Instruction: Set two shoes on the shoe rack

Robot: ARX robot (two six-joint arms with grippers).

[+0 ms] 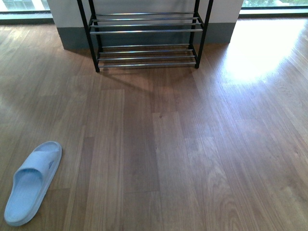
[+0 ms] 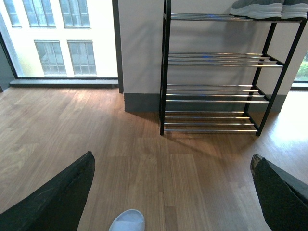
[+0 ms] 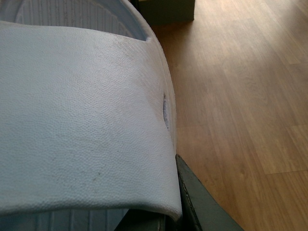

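A pale blue slide (image 1: 33, 181) lies on the wood floor at the front left; its toe also shows in the left wrist view (image 2: 128, 221). The shoe rack (image 1: 147, 32) with black frame and chrome bars stands against the far wall; it shows in the left wrist view (image 2: 216, 94), with grey sneakers (image 2: 264, 8) on its top shelf. My left gripper (image 2: 173, 192) is open and empty, above the floor and facing the rack. My right gripper (image 3: 168, 211) is shut on the other pale blue slide (image 3: 82, 120), whose strap fills its view. Neither arm shows in the front view.
Wood floor (image 1: 183, 144) stretches between me and the rack. A grey skirting and white wall (image 2: 139, 53) stand behind the rack. Windows (image 2: 53, 38) run along the far left, and sunlight glares on the floor at the right (image 1: 260, 48).
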